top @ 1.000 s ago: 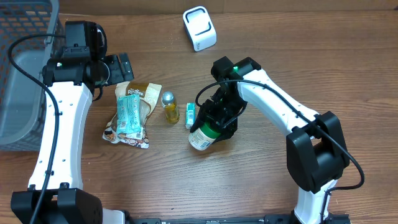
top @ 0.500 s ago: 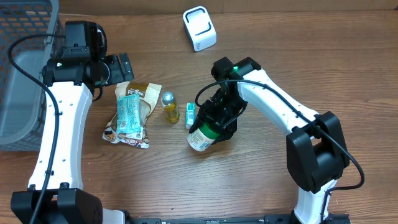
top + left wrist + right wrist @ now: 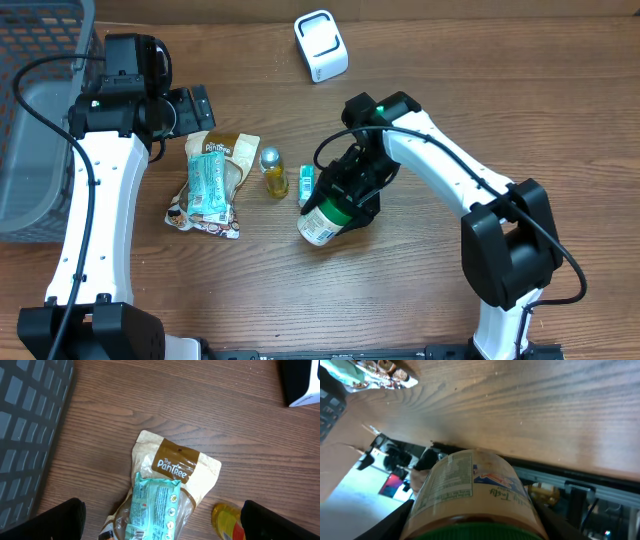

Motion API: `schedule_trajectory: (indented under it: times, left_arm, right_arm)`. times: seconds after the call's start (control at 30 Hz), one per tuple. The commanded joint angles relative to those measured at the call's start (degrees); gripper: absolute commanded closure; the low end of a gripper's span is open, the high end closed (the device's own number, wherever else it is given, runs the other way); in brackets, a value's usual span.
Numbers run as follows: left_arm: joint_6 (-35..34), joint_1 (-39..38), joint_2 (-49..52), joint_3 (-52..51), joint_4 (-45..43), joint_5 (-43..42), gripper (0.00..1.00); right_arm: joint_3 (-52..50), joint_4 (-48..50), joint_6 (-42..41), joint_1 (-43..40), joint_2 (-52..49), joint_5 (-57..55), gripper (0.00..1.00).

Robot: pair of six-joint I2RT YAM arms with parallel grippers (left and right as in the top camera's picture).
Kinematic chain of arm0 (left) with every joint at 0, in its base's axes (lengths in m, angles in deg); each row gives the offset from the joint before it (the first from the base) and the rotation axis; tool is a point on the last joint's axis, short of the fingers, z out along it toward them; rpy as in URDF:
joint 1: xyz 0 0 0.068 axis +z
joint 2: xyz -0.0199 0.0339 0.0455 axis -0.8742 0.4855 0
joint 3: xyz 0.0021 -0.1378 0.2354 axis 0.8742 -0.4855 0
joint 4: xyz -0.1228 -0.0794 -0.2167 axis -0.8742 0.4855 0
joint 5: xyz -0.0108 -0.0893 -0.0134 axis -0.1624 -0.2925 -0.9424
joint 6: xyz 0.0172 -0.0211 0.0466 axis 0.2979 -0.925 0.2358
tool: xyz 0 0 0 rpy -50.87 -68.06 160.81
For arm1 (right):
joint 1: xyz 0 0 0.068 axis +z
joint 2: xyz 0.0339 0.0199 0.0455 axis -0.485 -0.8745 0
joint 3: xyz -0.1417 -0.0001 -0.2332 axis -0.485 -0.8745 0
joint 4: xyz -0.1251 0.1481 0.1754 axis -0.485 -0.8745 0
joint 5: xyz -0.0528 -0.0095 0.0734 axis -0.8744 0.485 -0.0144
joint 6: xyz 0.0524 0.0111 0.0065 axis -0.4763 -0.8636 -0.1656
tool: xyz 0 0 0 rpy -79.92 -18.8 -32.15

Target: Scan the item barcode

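Jar [image 3: 320, 224] with green lid, tilted, frame center, gripped around its lid end by right hand [image 3: 348, 203]. Left hand [image 3: 193, 108] spread wide and empty, upper left, above snack bag [image 3: 212, 180].

Overhead looks straight down on the whole desk [image 3: 420, 300], sharing the brown bag [image 3: 175, 465] with the downward left wrist view and the jar [image 3: 470, 490] with the close right one.

We find both built alike: the left arm [image 3: 100, 210] and the right arm [image 3: 440, 165] wear smooth white link covers between chunky black joint housings, each showing a small green light [image 3: 379, 108], with a thin black cable [image 3: 16, 95] looping alongside.
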Motion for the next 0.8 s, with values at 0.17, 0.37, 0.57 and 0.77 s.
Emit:
schedule_trajectory:
  times: [0.17,0.37,0.57,0.77]
  left_arm:
    - [-0.4,0.1,0.1,1.5,0.1,-0.3,0.01]
    - [-0.4,0.1,0.1,1.5,0.1,-0.3,0.01]
    - [-0.4,0.1,0.1,1.5,0.1,-0.3,0.00]
    - [-0.4,0.1,0.1,1.5,0.1,-0.3,0.00]
  right_arm:
    - [1.2,-0.8,0.0,-3.8,0.2,3.8,0.75]
    - [1.2,-1.0,0.0,-3.8,0.2,7.2,0.75]
    - [1.2,-1.2,0.0,-3.8,0.2,9.5,0.75]
    - [1.2,-1.2,0.0,-3.8,0.2,9.5,0.75]
